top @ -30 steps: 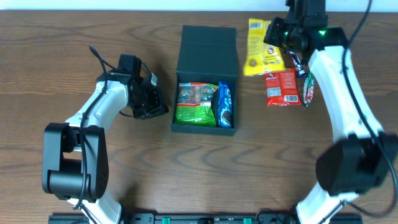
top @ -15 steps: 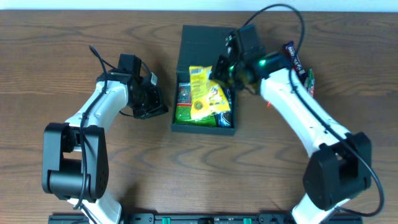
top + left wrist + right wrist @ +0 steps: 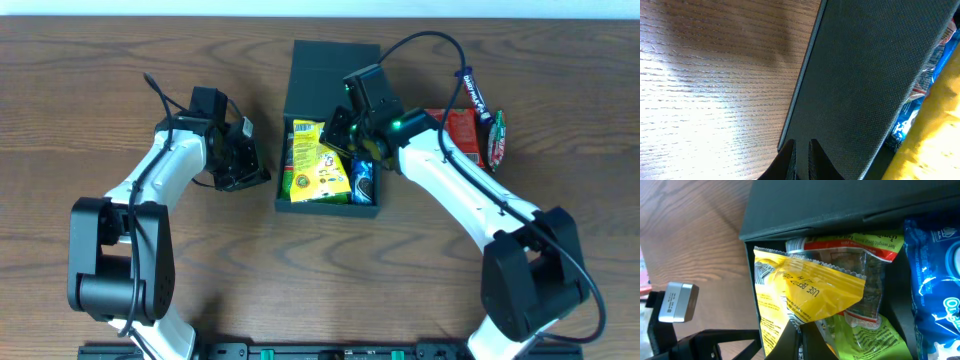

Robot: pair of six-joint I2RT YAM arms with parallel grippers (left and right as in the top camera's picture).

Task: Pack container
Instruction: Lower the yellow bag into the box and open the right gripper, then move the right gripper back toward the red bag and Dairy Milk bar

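Teal-black matte cardboard container (image 3: pixel 325 207) lies open mid-table overhead, the left gripper (image 3: pixel 255 165) just beside its 9 o'clock wall. The right gripper (image 3: pixel 343 136) hangs over a yellow plastic snack packet (image 3: pixel 318 165) lying inside. Left wrist: the fingers stand close together against the wall (image 3: pixel 865 75); whether they are clenched cannot be told. Right wrist: the fingers pinch the yellow packet (image 3: pixel 800 295).

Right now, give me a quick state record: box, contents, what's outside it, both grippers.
container: lid open
inside: yellow packet on top, green packet beneath, blue packet at the right side
outside: red packet, right of the container
right gripper: over the container, shut on yellow packet
left gripper: shut, at the container's left wall
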